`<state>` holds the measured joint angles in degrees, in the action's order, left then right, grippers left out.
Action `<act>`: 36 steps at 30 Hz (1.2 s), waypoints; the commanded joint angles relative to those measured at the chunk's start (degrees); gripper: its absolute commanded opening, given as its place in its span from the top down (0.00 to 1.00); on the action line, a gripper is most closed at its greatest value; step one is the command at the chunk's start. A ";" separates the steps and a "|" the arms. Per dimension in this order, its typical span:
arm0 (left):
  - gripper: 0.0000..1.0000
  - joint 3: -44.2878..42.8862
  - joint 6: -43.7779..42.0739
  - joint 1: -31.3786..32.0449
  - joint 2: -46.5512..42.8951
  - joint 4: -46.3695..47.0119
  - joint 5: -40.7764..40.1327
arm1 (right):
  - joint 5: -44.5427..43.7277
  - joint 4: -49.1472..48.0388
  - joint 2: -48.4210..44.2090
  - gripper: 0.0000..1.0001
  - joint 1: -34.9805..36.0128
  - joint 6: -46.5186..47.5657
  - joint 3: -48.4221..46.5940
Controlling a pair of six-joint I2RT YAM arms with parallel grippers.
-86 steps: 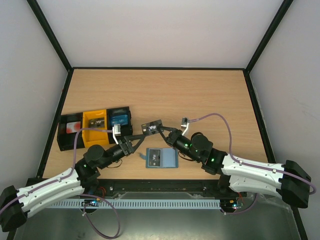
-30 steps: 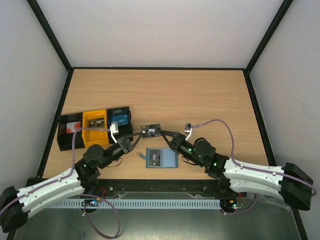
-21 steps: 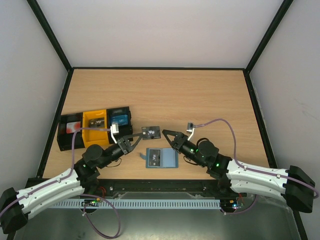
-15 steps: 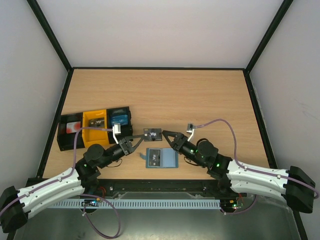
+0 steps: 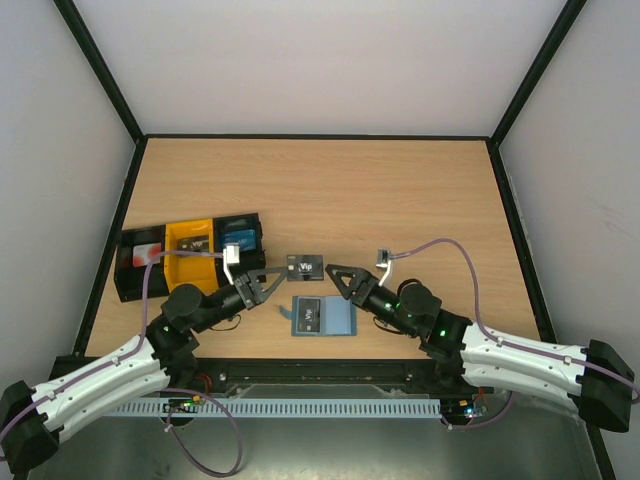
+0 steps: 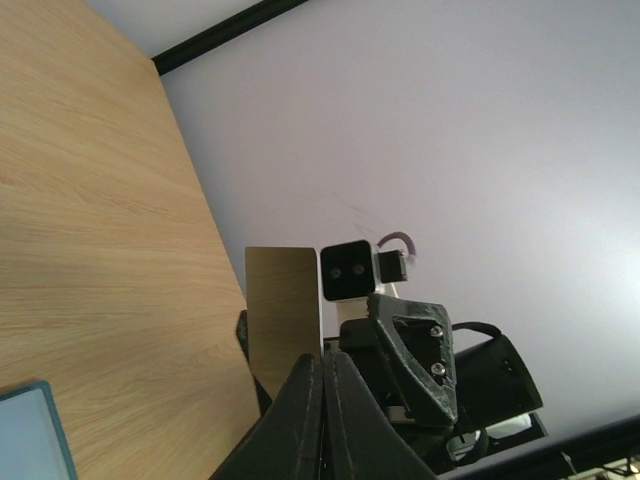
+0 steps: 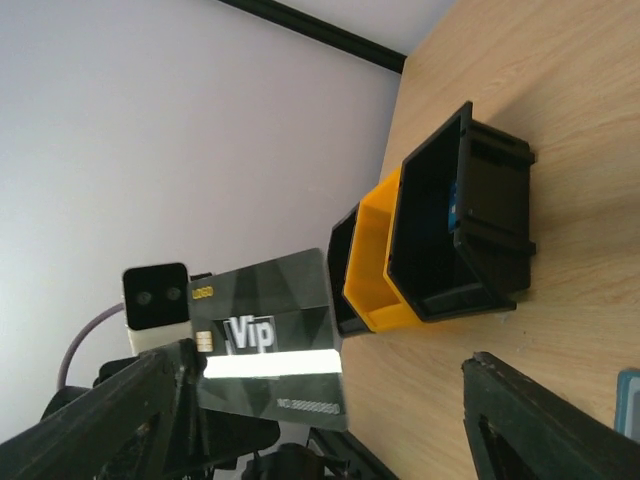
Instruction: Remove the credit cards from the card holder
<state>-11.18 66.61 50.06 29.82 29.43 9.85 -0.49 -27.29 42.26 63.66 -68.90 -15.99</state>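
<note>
Left end effector [image 6: 322, 388] is clamping fully closed on one short edge of the Vip card [image 7: 268, 340]. It is holding the card clear of the table [image 5: 350, 190] with the printed face toward the right wrist camera.

Right end effector [image 5: 338, 278] is standing wide open just beside the card's free edge, gripping nothing. I am reading this as a handover, with the left arm taking the card because it sits nearer the trays.

Card holder [image 5: 322, 316] is lying open and flat on the table between the two arms, just near-side of the lifted card. One dark card [image 5: 308, 315] is sitting in its pocket, so I am judging the job unfinished.

Yellow tray [image 5: 190, 272] and black trays [image 5: 140, 286] are lining the table's left edge and holding cards, which likely makes them the drop point.
</note>
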 commanded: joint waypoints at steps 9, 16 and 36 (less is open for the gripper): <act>0.97 -1.74 3.31 -0.23 0.12 2.42 6.94 | 7.35 -8.62 5.30 0.29 0.06 1.01 -0.81; 0.97 -1.77 3.39 -0.32 0.77 -0.55 6.43 | 5.14 -10.45 2.62 0.86 0.06 -1.11 2.10; 0.50 -3.32 1.53 -0.58 6.97 -1.13 4.92 | 1.80 -15.24 3.99 0.98 0.06 -5.27 2.42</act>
<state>-12.69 68.71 49.80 35.59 27.24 14.90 2.57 -38.94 45.43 63.66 -73.19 -12.58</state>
